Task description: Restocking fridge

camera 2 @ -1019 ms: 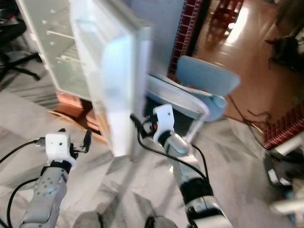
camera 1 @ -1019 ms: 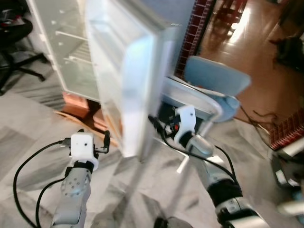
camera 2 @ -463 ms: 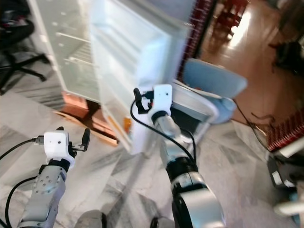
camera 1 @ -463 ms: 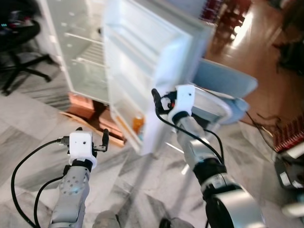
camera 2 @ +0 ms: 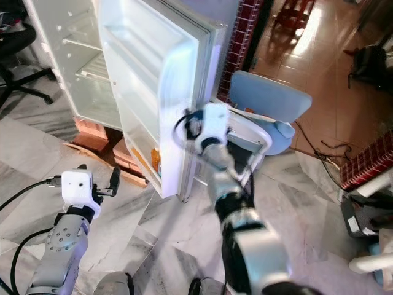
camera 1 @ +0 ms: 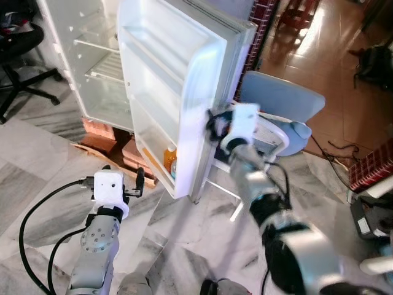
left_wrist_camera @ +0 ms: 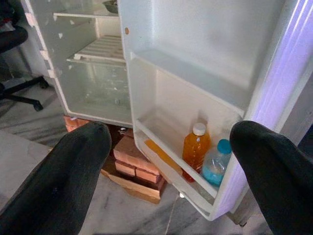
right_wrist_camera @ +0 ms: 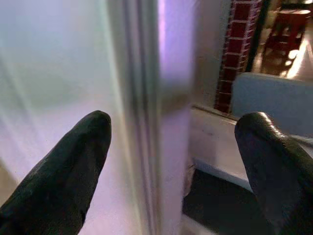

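Observation:
The white fridge stands open with wire shelves inside, a bowl on the upper one. Its door is swung out towards me. An orange juice bottle and a blue-capped water bottle stand in the door's lowest shelf. My right gripper is open at the door's outer edge, and the right wrist view shows that edge between its two fingers. My left gripper is open and empty, low over the floor in front of the door shelf.
A light blue chair stands right behind the door. Bricks and a board prop up the fridge. A black office chair is at far left. A brick pillar and cables lie to the right.
The door has swung wider open, so its inner shelves and bottles now face me. My right gripper rose from low behind the door to its outer edge. The left arm has hardly moved.

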### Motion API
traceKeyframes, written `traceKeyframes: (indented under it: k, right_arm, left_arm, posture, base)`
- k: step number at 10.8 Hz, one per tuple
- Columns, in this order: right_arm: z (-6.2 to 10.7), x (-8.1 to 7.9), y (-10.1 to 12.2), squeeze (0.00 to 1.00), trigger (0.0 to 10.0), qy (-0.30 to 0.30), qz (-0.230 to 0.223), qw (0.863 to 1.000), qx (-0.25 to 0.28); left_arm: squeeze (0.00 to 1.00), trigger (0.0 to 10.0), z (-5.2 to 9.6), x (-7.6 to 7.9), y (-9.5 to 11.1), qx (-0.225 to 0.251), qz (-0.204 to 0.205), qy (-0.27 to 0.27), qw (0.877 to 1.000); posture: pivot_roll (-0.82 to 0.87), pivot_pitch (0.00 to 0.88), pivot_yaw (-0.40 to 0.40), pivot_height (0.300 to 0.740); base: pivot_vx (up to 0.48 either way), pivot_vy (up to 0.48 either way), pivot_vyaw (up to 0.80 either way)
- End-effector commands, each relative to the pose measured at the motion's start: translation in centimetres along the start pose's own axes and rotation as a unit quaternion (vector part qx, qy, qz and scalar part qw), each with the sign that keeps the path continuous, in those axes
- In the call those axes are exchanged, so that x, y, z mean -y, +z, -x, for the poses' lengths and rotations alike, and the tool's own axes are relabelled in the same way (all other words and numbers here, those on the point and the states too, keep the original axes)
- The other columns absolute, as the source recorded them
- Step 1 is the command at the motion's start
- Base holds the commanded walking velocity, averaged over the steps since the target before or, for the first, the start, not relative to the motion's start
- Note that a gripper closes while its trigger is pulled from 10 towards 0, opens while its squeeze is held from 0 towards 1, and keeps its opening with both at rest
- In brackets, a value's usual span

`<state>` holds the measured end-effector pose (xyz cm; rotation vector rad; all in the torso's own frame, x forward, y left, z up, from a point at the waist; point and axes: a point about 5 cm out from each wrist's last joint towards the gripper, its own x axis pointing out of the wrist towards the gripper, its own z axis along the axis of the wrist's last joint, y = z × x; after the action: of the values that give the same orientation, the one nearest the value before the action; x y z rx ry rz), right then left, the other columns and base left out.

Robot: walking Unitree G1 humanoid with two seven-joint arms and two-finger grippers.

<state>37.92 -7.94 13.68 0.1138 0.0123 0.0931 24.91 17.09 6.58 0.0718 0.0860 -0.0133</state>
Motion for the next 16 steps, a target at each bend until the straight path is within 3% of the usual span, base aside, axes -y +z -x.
traceKeyframes:
  k: [1,3,4,5,6,7,8,9,10,11,13,14,15,16]
  right_arm:
    - [-0.5,-0.5,1.2,0.00,10.0,-0.006,-0.006,1.000,0.019]
    - [-1.6,-2.6,3.7,0.00,10.0,0.025,-0.010,0.999,0.039]
    - [-1.8,-3.9,4.3,0.00,10.0,0.064,-0.063,0.995,0.035]
    - [-1.5,-7.0,5.3,0.00,10.0,0.180,-0.175,0.967,0.041]
    - [0.9,-11.7,7.2,0.00,10.0,0.416,-0.293,0.857,0.079]
    - [4.0,-13.2,7.6,0.00,10.0,0.549,-0.314,0.770,0.086]
    - [7.6,-12.7,7.1,0.00,10.0,0.626,-0.308,0.712,0.075]
    - [9.4,-10.6,4.8,0.00,10.0,0.640,-0.274,0.716,0.044]
    - [8.8,-8.4,1.7,0.00,10.0,0.595,-0.224,0.772,0.015]
    - [9.2,-4.3,-2.0,0.00,10.0,0.526,-0.159,0.835,-0.030]
    - [10.5,0.3,-3.3,0.00,10.0,0.384,-0.097,0.917,-0.039]
    - [10.6,2.6,-3.3,0.00,10.0,0.303,-0.070,0.950,-0.020]
    - [10.6,4.0,-3.5,0.00,10.0,0.236,-0.047,0.971,-0.005]
    - [10.5,4.6,-3.5,0.00,10.0,0.204,-0.032,0.979,0.005]
  left_arm:
    - [0.00,10.0,0.1,0.1,-0.2,-0.004,-0.003,0.001,1.000]
    - [0.00,10.0,0.4,0.2,-0.1,-0.003,-0.003,0.004,1.000]
    - [0.00,10.0,0.9,0.4,-0.3,-0.006,-0.001,0.003,1.000]
    - [0.00,10.0,1.3,0.6,-0.5,-0.008,0.001,0.002,1.000]
    - [0.00,10.0,1.4,0.7,-0.5,-0.009,0.004,0.002,1.000]
    - [0.00,10.0,1.3,0.7,-0.5,-0.007,0.005,0.002,1.000]
    - [0.00,10.0,1.1,0.5,-0.4,-0.004,0.005,0.005,1.000]
    - [0.00,10.0,1.0,0.2,-0.3,-0.004,0.004,0.007,1.000]
    - [0.00,10.0,1.1,0.2,-0.4,-0.005,0.004,0.006,1.000]
    - [0.00,10.0,1.0,0.3,-0.4,-0.005,0.003,0.003,1.000]
    - [0.00,10.0,0.3,-0.4,0.3,0.001,-0.006,0.008,1.000]
    - [0.00,10.0,0.0,-1.3,1.1,0.016,-0.018,0.015,1.000]
    - [0.00,10.0,0.2,-1.8,0.6,0.008,-0.016,0.023,1.000]
    - [0.00,10.0,0.2,-1.8,0.4,0.005,-0.013,0.024,1.000]
  posture:
    - [0.21,0.066,-0.109,0.740]
    - [0.23,0.096,-0.123,0.740]
    - [0.24,0.106,-0.128,0.740]
    - [0.24,0.107,-0.132,0.740]
    - [0.24,0.103,-0.135,0.740]
    - [0.24,0.100,-0.140,0.740]
    - [0.24,0.100,-0.139,0.740]
    - [0.22,0.100,-0.133,0.740]
    - [0.22,0.100,-0.129,0.740]
    - [0.20,0.099,-0.117,0.740]
    - [0.18,0.106,-0.112,0.740]
    - [0.17,0.121,-0.110,0.740]
    - [0.16,0.115,-0.107,0.740]
    - [0.15,0.107,-0.105,0.740]
  base:
    - [0.000,0.000,0.00]
    - [0.000,0.000,0.00]
    - [0.000,0.000,0.00]
    - [0.000,0.000,0.00]
    - [0.000,0.000,0.00]
    - [0.000,0.000,0.00]
    - [0.000,0.000,0.00]
    - [0.000,0.000,0.00]
    - [0.000,0.000,0.00]
    - [0.000,0.000,0.00]
    - [0.000,0.000,0.00]
    - [0.000,0.000,0.00]
    - [0.000,0.000,0.00]
    - [0.000,0.000,0.00]
